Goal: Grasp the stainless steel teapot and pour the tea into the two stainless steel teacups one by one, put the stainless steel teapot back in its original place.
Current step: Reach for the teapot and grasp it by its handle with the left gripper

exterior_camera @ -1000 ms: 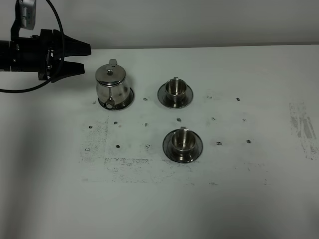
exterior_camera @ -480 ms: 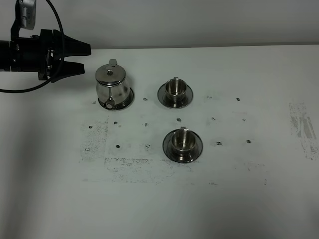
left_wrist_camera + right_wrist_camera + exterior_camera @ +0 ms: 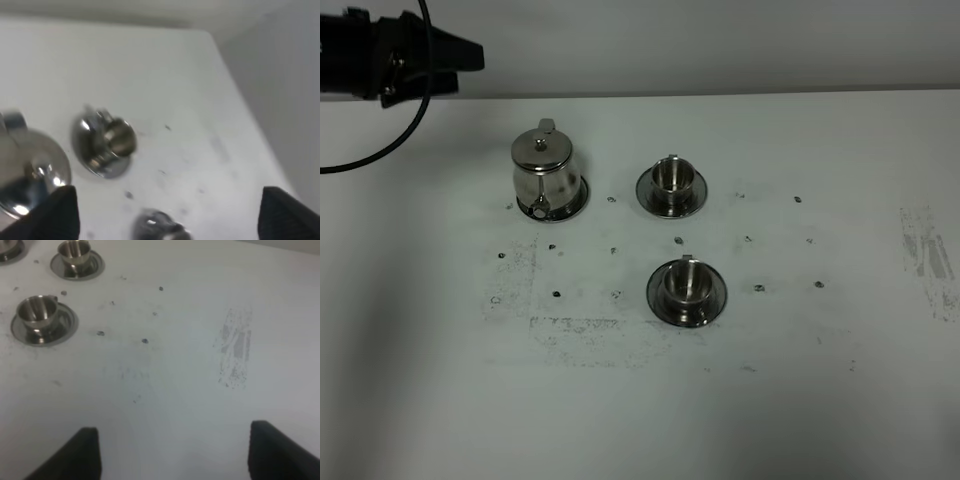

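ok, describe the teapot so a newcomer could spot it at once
On the white table, three steel pieces cluster left of centre. The teapot is the leftmost, on its own saucer. Unlike the far teacup and near teacup, both low and open, it is taller, conical and capped by a knobbed lid.

Everything looks a little blurred. The left gripper (image 3: 165, 200) holds its two dark fingertips (image 3: 55, 215) wide apart above the white table (image 3: 200, 75). With twelve o'clock straight ahead of the gripper, the stainless steel teapot (image 3: 27, 172) stands at about ten o'clock, just beside one fingertip and only partly in view. One teacup (image 3: 117, 139) on its saucer (image 3: 87, 150) stands at eleven o'clock, apart from the teapot. A second teacup (image 3: 157, 227), half seen, is close at twelve o'clock. Small dark specks (image 3: 167, 128) mark the table.
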